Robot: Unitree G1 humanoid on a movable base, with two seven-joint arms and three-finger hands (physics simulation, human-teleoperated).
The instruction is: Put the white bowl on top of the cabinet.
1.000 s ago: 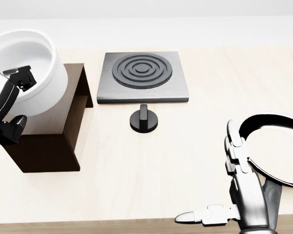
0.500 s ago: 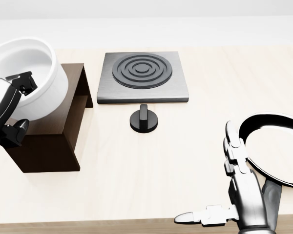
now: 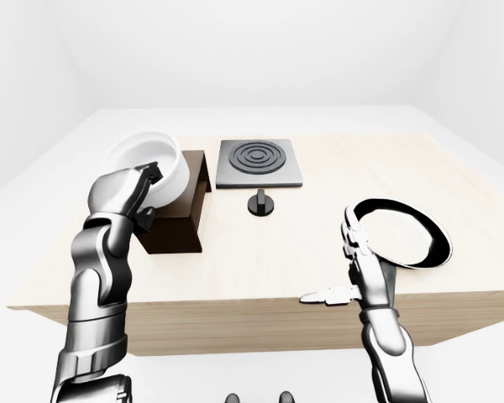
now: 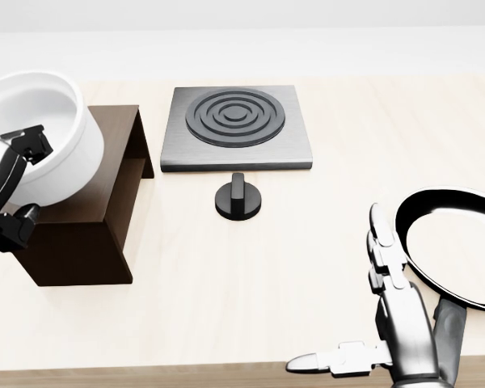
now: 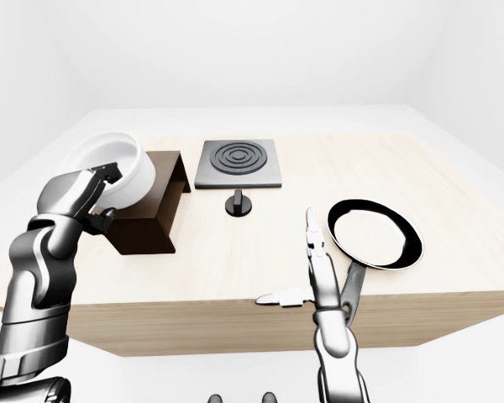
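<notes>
White bowl (image 4: 44,129) above cabinet (image 4: 89,218) (hand-held)

Left robot hand (image 3: 133,195) gripping white bowl (image 3: 148,164) (rim pinched), over dark cabinet (image 3: 181,220)

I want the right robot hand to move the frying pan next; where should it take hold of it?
By the handle: it juts from the frying pan toward the table's lower edge, beside the open right robot hand. Come from the view's bottom and wrap the fingers round it. The round rim is probably too wide and shallow for three fingers.

Tilted white bowl (image 4: 44,133) is held above the dark brown cabinet (image 4: 89,218).
</notes>
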